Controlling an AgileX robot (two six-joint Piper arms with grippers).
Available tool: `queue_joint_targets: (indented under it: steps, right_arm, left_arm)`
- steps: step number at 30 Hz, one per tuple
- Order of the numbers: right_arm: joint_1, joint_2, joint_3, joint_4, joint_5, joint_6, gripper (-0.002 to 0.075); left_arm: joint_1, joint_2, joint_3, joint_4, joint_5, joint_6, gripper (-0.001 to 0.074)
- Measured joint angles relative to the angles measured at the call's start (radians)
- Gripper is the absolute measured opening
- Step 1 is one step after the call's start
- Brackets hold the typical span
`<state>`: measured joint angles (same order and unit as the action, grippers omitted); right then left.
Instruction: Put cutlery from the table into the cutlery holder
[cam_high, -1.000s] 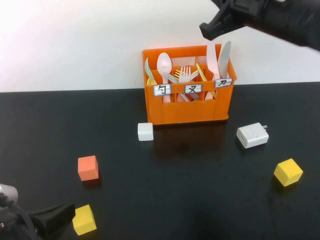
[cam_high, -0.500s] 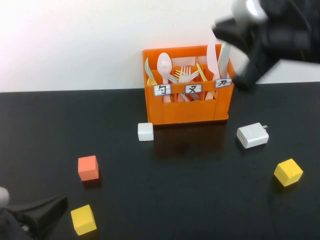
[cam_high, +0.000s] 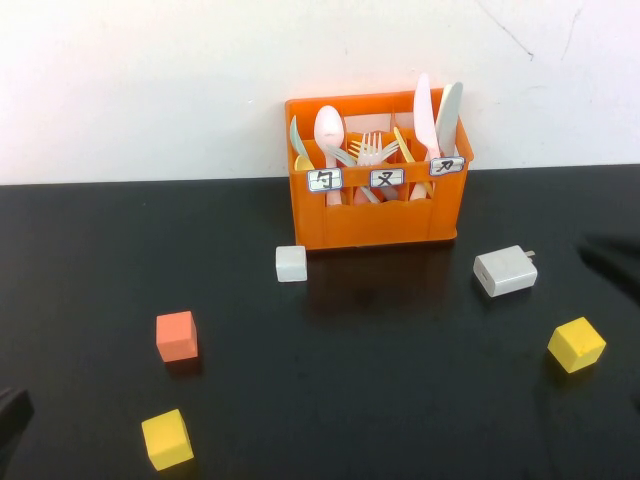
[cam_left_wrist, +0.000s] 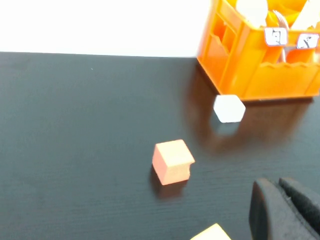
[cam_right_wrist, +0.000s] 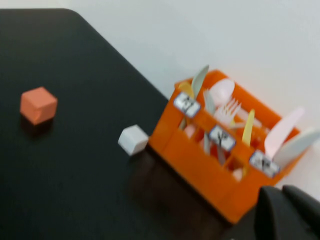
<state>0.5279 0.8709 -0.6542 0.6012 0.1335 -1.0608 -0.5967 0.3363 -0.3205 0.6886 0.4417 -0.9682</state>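
Note:
The orange cutlery holder (cam_high: 375, 215) stands at the back of the black table (cam_high: 400, 380), against the wall. All the cutlery I see stands inside it: a pale pink knife (cam_high: 425, 110) and a grey-white knife (cam_high: 449, 112) in the right compartment, forks (cam_high: 371, 149) in the middle, a white spoon (cam_high: 329, 126) on the left. My left gripper (cam_left_wrist: 276, 186) is shut and empty, well above the table's near left corner. Also shut and empty, my right gripper (cam_right_wrist: 282, 192) hangs to the right of the holder (cam_right_wrist: 210, 160); the high view shows it only as a dark blur (cam_high: 610, 258).
On the table lie a white cube (cam_high: 291, 263), an orange cube (cam_high: 176, 336), a yellow cube (cam_high: 167, 439) at the near left, a second yellow cube (cam_high: 576, 344) at the right, and a white charger block (cam_high: 505, 270).
The right arm has swung from above the holder down to the right edge of the high view. The left arm has drawn back into the near left corner.

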Motion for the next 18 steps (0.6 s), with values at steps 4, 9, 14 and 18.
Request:
queue_joint_targets:
  steps: [4, 9, 14, 18]
  right_arm:
    - [0.000, -0.155, 0.142, 0.010, -0.008, 0.000, -0.0002]
    - [0.000, -0.325, 0.271, 0.015, -0.002, 0.000, -0.0002]
    - [0.000, -0.438, 0.327, -0.001, 0.079, -0.003, -0.0002]
    - [0.000, -0.488, 0.336, -0.050, 0.186, -0.002, -0.0002]
  left_arm:
    - [0.000, -0.070, 0.051, 0.024, -0.005, -0.011, -0.0001]
    - [0.000, -0.127, 0.082, 0.030, -0.077, -0.016, -0.0001]
    - [0.000, -0.134, 0.108, 0.034, -0.100, -0.018, -0.0001]
    - [0.000, -0.134, 0.120, 0.046, -0.109, -0.018, -0.0001]
